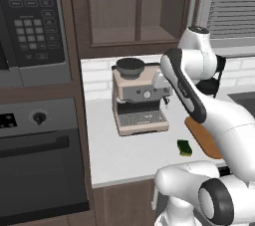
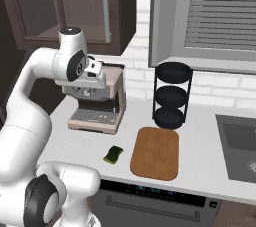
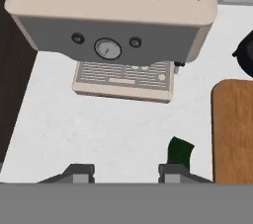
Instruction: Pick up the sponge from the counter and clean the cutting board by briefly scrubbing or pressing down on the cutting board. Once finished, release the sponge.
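The sponge (image 1: 184, 147) (image 2: 114, 154), yellow with a dark green top, lies on the light counter (image 1: 129, 155) (image 2: 75, 141) just left of the cutting board (image 1: 201, 136) (image 2: 155, 152). The board is a flat orange-brown slab with nothing on it. In the hand view my gripper (image 3: 127, 172) looks down from well above the counter, its fingers apart with nothing between them. There the sponge (image 3: 180, 151) sits just above the right fingertip (image 3: 173, 171), and the cutting board (image 3: 233, 129) runs along the right edge.
A beige coffee machine (image 1: 138, 101) (image 2: 97, 103) (image 3: 113, 20) stands at the back left of the counter, close under my hand. A black three-tier rack (image 2: 171, 96) is behind the board. A sink (image 2: 240, 151) lies to the right, a microwave (image 1: 30, 21) and oven to the left.
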{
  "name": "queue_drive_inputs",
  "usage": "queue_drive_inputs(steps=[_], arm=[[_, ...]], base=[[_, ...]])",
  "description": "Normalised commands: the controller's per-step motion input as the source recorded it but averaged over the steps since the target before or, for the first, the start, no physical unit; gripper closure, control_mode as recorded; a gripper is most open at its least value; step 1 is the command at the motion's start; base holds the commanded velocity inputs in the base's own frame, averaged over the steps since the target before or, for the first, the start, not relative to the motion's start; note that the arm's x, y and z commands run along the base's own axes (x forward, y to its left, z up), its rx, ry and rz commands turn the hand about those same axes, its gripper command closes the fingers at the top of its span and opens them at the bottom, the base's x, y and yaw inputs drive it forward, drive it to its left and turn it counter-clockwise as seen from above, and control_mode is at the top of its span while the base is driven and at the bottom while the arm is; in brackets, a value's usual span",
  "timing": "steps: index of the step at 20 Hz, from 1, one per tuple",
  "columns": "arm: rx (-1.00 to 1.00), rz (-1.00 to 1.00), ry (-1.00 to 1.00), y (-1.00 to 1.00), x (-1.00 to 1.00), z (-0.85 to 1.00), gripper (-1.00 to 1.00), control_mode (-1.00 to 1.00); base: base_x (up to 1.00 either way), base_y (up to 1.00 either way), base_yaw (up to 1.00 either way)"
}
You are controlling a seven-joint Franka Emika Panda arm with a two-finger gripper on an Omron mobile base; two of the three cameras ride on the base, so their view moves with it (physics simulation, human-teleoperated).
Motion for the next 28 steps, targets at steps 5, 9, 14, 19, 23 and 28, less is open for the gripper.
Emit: queue_drive_inputs(steps=[5, 9, 14, 19, 23, 28], arm=[[0.01, -0.02, 0.00, -0.26, -0.13, -0.12, -1.00, -1.00], [0.00, -0.02, 0.00, -0.36, -0.11, -0.36, -1.00, -1.00], [0.00, -0.09, 0.00, -0.24, -0.10, -0.46, -1.00, -1.00], [0.00, -0.16, 0.02, -0.14, -0.29, -0.56, -1.00, -1.00], [0.00, -0.11, 0.04, -0.02, -0.35, -0.45, -1.00, -1.00], [0.00, -0.03, 0.02, -0.02, -0.26, -0.38, -1.00, -1.00]], base=[[0.00, 0.00, 0.00], [0.00, 0.00, 0.00], [0.00, 0.00, 0.00], [0.00, 0.00, 0.00], [0.00, 0.00, 0.00], [0.00, 0.00, 0.00]])
